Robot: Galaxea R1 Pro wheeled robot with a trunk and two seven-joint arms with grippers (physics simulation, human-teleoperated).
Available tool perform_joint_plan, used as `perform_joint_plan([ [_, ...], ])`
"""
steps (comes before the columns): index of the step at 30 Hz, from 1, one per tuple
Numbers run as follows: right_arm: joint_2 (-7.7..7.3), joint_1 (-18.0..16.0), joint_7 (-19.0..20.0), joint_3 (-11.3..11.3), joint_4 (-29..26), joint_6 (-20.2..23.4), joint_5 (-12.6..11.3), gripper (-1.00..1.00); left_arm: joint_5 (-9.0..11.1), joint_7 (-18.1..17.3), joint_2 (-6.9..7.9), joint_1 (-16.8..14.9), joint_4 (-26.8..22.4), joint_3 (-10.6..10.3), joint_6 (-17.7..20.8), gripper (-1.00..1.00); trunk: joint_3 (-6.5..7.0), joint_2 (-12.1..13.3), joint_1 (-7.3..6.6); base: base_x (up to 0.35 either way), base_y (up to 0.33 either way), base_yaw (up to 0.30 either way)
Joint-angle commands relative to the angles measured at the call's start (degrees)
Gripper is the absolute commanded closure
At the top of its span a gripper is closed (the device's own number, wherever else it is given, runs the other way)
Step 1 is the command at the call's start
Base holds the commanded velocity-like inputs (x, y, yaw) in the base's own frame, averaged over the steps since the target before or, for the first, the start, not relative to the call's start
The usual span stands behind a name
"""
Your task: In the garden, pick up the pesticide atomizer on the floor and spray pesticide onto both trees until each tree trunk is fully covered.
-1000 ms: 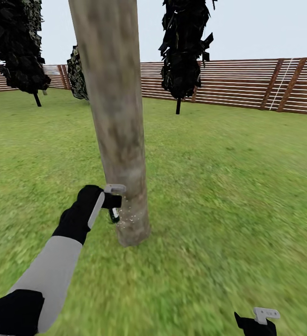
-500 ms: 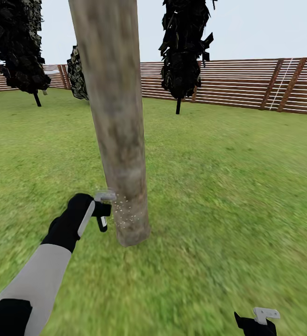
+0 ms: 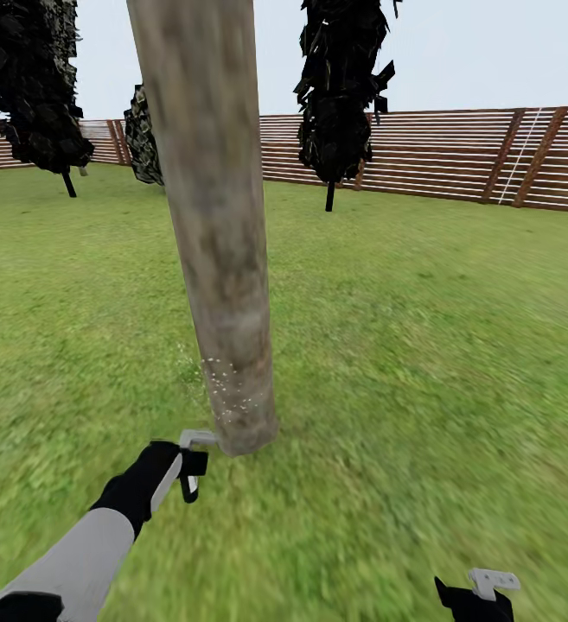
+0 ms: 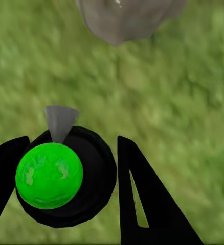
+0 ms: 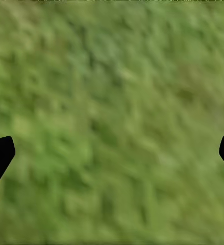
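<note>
Left gripper (image 3: 194, 462): we have dropped it from beside the lower trunk, where it sat a second ago, down to grass level just in front of the tree's base.
Jaw state, left: clamped on the pesticide atomizer (image 3: 188, 485); in the left wrist view the dark fingers (image 4: 142, 199) flank its round black body (image 4: 99, 176), which carries a bright green ball (image 4: 49, 175) and a pale grey nozzle (image 4: 60, 122).
Atomizer position: held in our left gripper, low over the floor (image 3: 405, 363), near the foot of the trunk (image 3: 219, 259) but apart from it.
Spray marks: pale specks (image 3: 227, 389) dot the lowest part of the trunk; half a second ago they sat right at the nozzle, now they are above our gripper.
Trunk coverage: we see specks only near the base, and the bark higher up looks bare, so we judge this tree far from fully covered.
What the drop means: we judge that our nozzle now sits below the speckled patch, so it must be raised and re-aimed for the upper bark.
Right gripper (image 3: 482, 587): at the lower edge of the head view, unmoved; its jaws stand wide apart over grass (image 5: 112, 122), holding nothing.
Background: dark cypress-like trees (image 3: 340, 95) and the brown slatted fence (image 3: 456, 151) are where they were.
</note>
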Motion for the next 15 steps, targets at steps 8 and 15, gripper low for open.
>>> perform_joint_plan([
  [8,-0.14,0.0,0.0,0.0,0.0,0.0,0.0,-1.00,0.1,0.1,-0.53,1.2,1.7,0.0,-3.6,1.00,0.00,0.0,0.00,0.000,-0.130,0.000],
  [15,0.20,0.0,0.2,0.1,0.1,0.0,-0.1,-1.00,0.0,0.1,-1.41,1.3,1.8,0.1,-3.9,1.00,0.00,0.0,0.00,0.000,-0.268,0.000],
])
